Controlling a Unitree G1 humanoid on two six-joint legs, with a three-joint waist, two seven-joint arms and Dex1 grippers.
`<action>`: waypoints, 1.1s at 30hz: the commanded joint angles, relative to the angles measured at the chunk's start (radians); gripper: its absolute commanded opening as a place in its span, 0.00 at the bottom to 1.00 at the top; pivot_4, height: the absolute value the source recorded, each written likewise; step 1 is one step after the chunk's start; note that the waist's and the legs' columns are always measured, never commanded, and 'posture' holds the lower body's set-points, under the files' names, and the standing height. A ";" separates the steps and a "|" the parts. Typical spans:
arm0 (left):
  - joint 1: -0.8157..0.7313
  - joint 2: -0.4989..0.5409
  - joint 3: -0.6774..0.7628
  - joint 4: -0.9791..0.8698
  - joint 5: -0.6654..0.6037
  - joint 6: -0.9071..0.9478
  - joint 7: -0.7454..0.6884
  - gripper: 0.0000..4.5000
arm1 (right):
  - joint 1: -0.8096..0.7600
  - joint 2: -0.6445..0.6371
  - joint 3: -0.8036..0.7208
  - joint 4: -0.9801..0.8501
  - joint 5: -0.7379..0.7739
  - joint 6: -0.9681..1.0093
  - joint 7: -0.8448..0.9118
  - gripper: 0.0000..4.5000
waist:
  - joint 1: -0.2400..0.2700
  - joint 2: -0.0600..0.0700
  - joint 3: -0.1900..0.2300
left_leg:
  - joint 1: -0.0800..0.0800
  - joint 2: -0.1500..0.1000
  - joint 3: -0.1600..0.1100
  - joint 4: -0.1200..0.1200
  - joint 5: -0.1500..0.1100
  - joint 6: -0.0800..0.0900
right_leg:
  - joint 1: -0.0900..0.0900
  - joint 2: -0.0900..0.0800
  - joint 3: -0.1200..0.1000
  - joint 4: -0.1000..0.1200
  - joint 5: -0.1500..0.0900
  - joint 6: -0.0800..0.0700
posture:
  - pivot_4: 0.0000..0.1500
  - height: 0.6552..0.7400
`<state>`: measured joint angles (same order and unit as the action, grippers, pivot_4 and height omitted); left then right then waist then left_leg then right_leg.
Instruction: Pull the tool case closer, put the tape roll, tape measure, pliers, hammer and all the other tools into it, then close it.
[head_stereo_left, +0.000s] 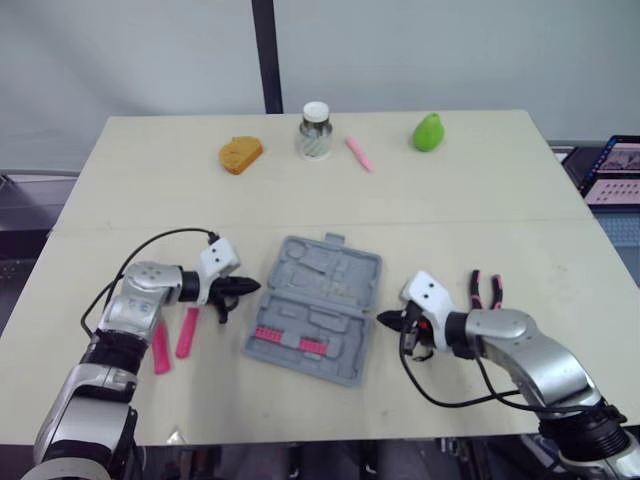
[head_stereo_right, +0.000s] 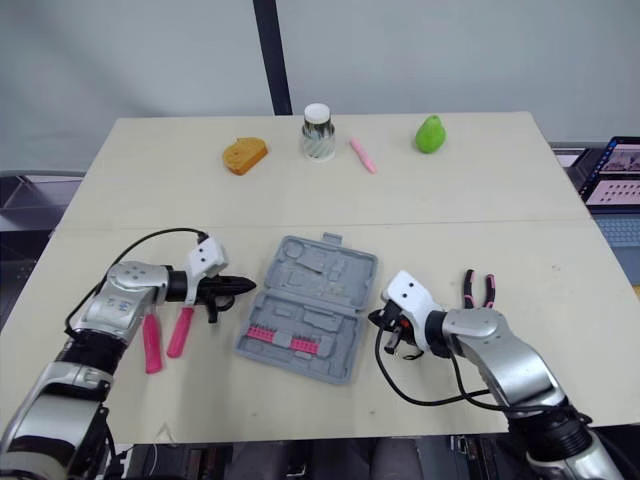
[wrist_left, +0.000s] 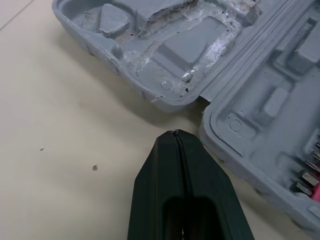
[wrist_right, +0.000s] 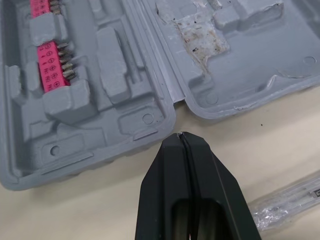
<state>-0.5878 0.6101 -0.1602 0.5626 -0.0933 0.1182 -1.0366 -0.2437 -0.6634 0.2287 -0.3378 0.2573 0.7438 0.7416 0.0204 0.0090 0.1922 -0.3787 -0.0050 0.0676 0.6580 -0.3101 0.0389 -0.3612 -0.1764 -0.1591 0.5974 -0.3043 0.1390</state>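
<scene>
Left wrist view: the left fingers (wrist_left: 161, 172) are pressed together with nothing between them; their tip points at the notch where the hinge meets the left edge of the open case (wrist_left: 260, 100), just short of it. In the right wrist view the right fingers (wrist_right: 167, 175) are likewise together and empty, aimed at the matching notch on the case's right edge, again close but apart. From the head, the case lies flat in the middle of the surface (head_stereo_left: 130, 200), flanked by both tips; the hinge runs across from one tip to the other, so the long axis of the opened case runs away from the robot, slightly skewed, with the bit-holding half nearer. Neither arm is clearly closer. Pulling it in likely needs both fingers to part and take a rim, or press on the edges, then draw evenly, or the case will swivel. The pliers (head_stereo_left: 485, 290) lie beyond the right arm; two pink-handled tools (head_stereo_left: 172, 338) lie by the left.
</scene>
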 joint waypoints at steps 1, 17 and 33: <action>-0.011 -0.014 -0.001 0.010 0.020 -0.033 0.002 0.00 | -0.010 0.011 0.002 -0.006 -0.020 0.001 -0.022 0.00 | 0.000 -0.001 0.000 | -0.001 0.000 0.000 0.001 0.000 0.000 | 0.000 0.000 0.000 0.001 0.000 0.000 | 1.00 1.00; 0.006 -0.070 0.008 0.015 0.039 -0.072 0.039 0.00 | -0.051 0.082 0.049 0.100 -0.086 -0.034 -0.021 0.00 | 0.003 -0.002 -0.001 | -0.011 0.000 -0.001 0.008 0.000 0.001 | -0.011 -0.001 0.000 0.009 0.000 0.000 | 1.00 1.00; 0.007 -0.103 0.010 0.000 0.033 -0.077 0.059 0.00 | -0.053 0.100 0.039 0.117 -0.095 -0.044 -0.018 0.00 | 0.002 -0.003 -0.001 | -0.011 0.000 -0.001 0.008 0.000 0.001 | -0.011 -0.001 0.000 0.010 0.000 0.000 | 1.00 1.00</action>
<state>-0.5826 0.5155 -0.1552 0.5963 -0.0527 0.0462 -0.9636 -0.2899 -0.5734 0.2740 -0.2017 0.1627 0.7214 0.7240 0.0223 0.0065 0.1916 -0.3901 -0.0053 0.0665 0.6665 -0.3100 0.0401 -0.3722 -0.1770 -0.1591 0.6071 -0.3042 0.1388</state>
